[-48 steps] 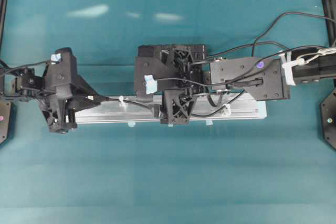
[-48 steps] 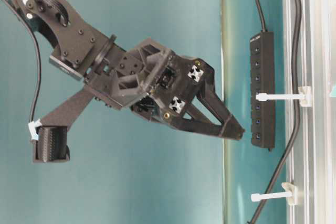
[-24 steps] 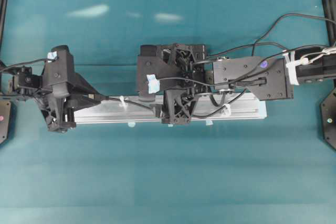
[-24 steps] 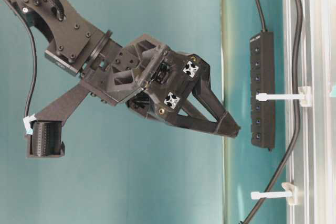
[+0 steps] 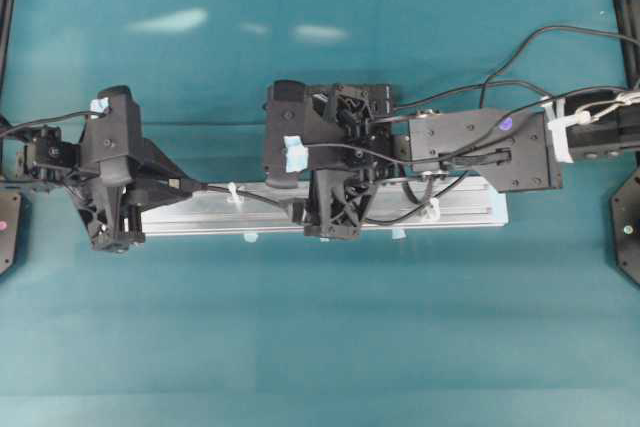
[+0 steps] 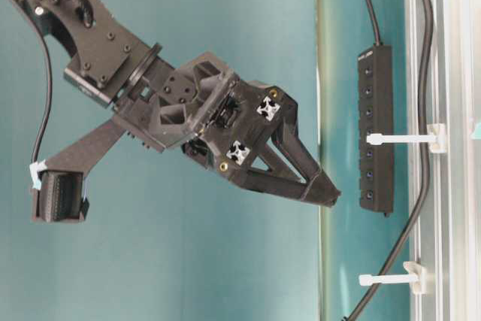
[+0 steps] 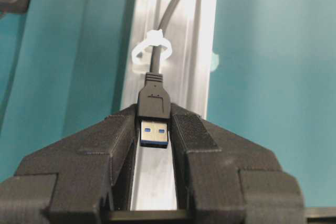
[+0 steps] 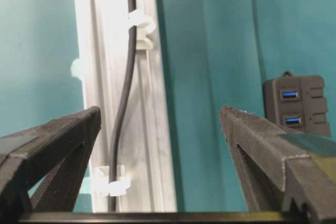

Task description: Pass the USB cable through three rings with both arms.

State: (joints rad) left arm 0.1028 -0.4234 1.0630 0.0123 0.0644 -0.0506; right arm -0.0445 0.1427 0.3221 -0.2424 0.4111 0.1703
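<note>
Left gripper [image 7: 154, 129] pinches the black rectangular USB plug [image 7: 154, 106], just short of the nearest whitish plastic ring [image 7: 151, 55] on the silver aluminium rail [image 7: 181, 35]. Thin black cord [image 8: 122, 108] runs on beyond, likely limp and light (grip the rigid plug). Right gripper [image 8: 160, 135] spread wide, empty.

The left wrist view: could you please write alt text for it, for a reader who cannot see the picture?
The left gripper is shut on the plug of the USB cable, blue-tongued metal end towards the camera. Behind the plug, the black cord runs through a whitish ring fixed to a silver rail on a teal surface.
</note>
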